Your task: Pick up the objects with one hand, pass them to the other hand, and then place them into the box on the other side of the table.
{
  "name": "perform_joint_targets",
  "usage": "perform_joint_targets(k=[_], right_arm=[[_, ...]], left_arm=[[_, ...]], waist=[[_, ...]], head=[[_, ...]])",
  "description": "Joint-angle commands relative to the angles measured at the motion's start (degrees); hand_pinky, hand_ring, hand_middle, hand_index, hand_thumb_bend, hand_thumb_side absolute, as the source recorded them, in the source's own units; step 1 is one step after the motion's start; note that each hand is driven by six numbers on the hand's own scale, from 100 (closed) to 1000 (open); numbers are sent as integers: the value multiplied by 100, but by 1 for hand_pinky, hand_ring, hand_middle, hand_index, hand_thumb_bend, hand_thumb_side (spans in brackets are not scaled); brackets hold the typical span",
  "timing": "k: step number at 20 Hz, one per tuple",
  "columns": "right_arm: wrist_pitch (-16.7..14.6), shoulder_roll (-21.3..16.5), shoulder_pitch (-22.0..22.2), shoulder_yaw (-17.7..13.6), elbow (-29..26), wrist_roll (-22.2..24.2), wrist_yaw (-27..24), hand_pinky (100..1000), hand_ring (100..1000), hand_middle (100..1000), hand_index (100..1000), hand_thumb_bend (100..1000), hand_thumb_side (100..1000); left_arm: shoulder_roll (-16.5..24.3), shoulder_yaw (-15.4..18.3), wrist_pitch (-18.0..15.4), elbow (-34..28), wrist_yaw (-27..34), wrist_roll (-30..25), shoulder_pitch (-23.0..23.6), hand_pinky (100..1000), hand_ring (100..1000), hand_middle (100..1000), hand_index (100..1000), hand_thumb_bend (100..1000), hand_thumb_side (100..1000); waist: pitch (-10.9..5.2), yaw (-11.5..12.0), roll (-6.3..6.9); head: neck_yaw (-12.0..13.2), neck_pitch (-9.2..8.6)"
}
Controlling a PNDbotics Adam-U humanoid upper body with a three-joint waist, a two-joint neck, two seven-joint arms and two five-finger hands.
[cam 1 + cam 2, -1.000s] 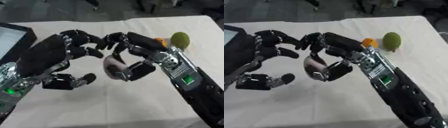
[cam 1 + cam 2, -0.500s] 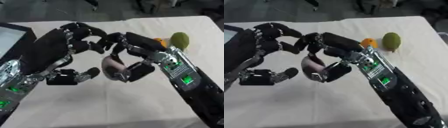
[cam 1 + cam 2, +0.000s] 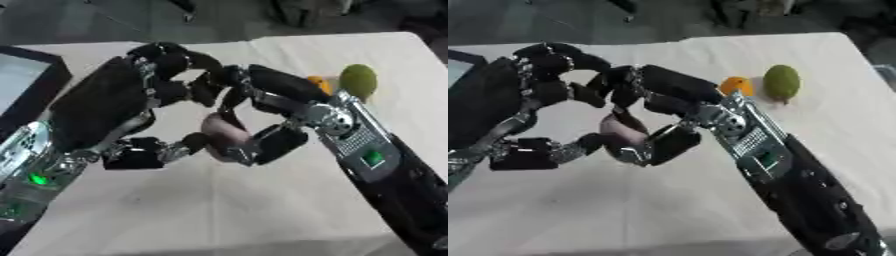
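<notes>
Pinkish and rounded, the object [image 3: 226,136] under transfer sits at the centre of the frame, above the white tablecloth [image 3: 219,210] and between the two hands. The right hand [image 3: 271,112] has its fingers and thumb curled round it and is the one holding it. The left hand [image 3: 114,107], entering from the lower left, has its fingers curled in against the right hand's fingers from above, and its thumb reaches up to the object's lower left side. Whether the left hand bears any of the object yet cannot be told; it appears to touch, not to grip.

Assessment: the pick-up is done and the hand-over is in progress but not complete. The right hand has not let go, so the pass itself, the carry and the placing are all left for this item.

Dark-walled, the box [image 3: 26,82] lies at the left edge of the frame, on the left hand's side, and is the probable destination. Its contents are not visible from here.

Outstanding items: a green fruit [image 3: 781,83] and a smaller orange one [image 3: 737,85] rest just beside each other on the cloth in the upper right, untouched.
</notes>
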Motion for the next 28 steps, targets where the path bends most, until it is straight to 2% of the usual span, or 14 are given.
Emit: perform_joint_targets(k=[1,20,28], right_arm=[[-10,-62,-64,-38,-173,-2,-76,686,770,795,319,100,282],[33,-117,-34,-45,-272,36,-174,684,769,797,318,100,282],[31,-115,-43,-45,-281,38,-186,682,768,797,318,100,281]], left_arm=[[8,-14,-15,-69,-70,-88,-114,843,100,787,652,437,100],[-30,-81,75,-69,-338,-351,-108,848,100,786,667,443,100],[-43,-70,155,-69,-423,-261,-113,846,100,787,739,524,100]], waist=[[-72,-14,-5],[-72,-47,-23],[-67,-52,-44]], head=[[8,-14],[26,-14],[32,-14]])
